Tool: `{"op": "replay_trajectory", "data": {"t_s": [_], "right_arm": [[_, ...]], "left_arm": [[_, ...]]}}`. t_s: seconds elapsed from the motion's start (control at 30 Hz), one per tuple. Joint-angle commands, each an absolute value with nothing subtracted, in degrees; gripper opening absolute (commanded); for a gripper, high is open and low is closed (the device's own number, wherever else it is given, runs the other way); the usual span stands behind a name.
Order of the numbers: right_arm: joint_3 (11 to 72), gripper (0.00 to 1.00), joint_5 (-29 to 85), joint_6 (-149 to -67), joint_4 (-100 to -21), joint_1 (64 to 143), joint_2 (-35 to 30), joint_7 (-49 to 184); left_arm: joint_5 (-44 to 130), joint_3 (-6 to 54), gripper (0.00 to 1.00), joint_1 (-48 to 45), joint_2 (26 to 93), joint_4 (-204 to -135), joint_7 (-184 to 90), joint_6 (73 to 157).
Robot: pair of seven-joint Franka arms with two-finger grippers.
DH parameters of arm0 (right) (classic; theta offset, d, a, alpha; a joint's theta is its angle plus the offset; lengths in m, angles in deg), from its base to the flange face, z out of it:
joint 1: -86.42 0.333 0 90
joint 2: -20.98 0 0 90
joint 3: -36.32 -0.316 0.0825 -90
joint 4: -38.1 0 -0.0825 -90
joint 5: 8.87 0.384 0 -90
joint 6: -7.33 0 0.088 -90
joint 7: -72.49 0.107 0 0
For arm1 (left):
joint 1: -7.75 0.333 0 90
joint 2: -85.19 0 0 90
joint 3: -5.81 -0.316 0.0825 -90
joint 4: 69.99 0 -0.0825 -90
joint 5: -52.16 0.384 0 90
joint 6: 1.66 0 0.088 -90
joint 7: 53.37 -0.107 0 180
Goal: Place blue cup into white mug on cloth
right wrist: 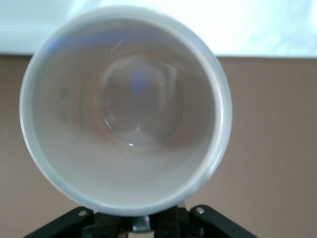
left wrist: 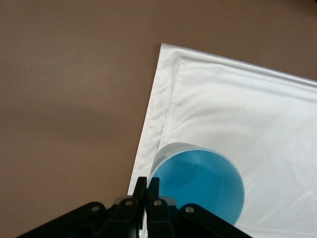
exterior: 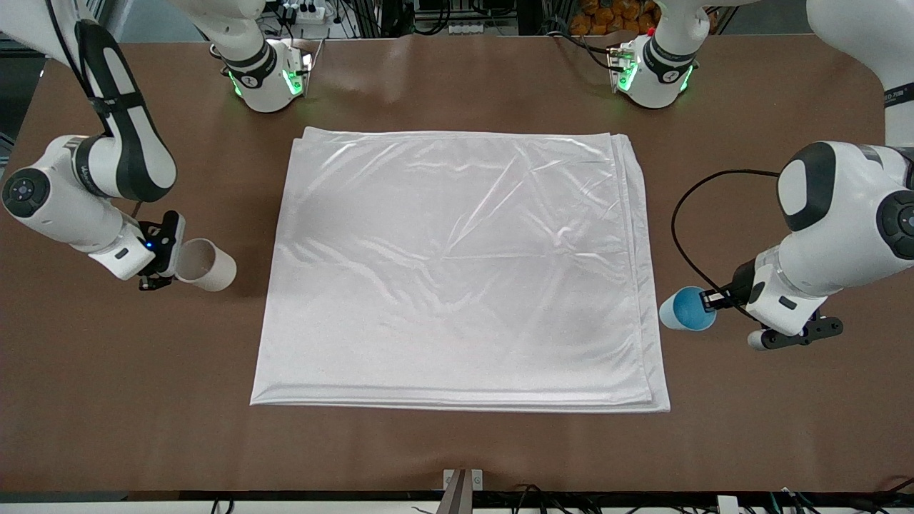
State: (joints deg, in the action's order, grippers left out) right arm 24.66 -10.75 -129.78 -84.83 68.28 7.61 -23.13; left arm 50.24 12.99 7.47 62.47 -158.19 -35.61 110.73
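Left claw [exterior: 708, 300] pinches blue cup [exterior: 685, 309] by rim, over bench beside cloth [exterior: 457, 271] edge. Right claw [exterior: 161, 258] pinches white mug [exterior: 206, 265], tilted, over bench; cloth lies between both claws.

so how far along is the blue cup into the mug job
Early stage. Done: both are gripped, the cup by the rim, the mug by the handle, the left gripper shut on the blue cup, the right gripper shut on the white mug. Both sit tilted beside the cloth, at either end. Left: mug onto the cloth, cup into it.
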Motion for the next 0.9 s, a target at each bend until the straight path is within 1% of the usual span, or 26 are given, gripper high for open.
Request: {"op": "replay_trajectory", "data": {"t_s": [0.0, 0.13, 0.2, 0.87], "right_arm": [[20.8, 0.0, -8.7, -124.9, -82.0, 68.8, 8.1, -16.8], [18.6, 0.0, -8.7, -121.3, -79.8, 70.9, 8.1, -11.3], [18.2, 0.0, -8.7, -120.7, -79.1, 72.4, 8.1, -8.9], [18.2, 0.0, -9.6, -121.3, -77.2, 93.0, 6.6, 16.4]], "left_arm": [[49.6, 13.0, 0.0, 7.1, 63.3, -158.1, -34.5, 109.6], [49.4, 13.0, 0.0, 7.1, 63.3, -158.1, -34.4, 109.6], [49.4, 13.0, 0.0, 6.8, 63.3, -158.1, -34.0, 109.6], [49.9, 13.3, 0.0, 4.1, 63.2, -158.1, -28.8, 109.7]]}}
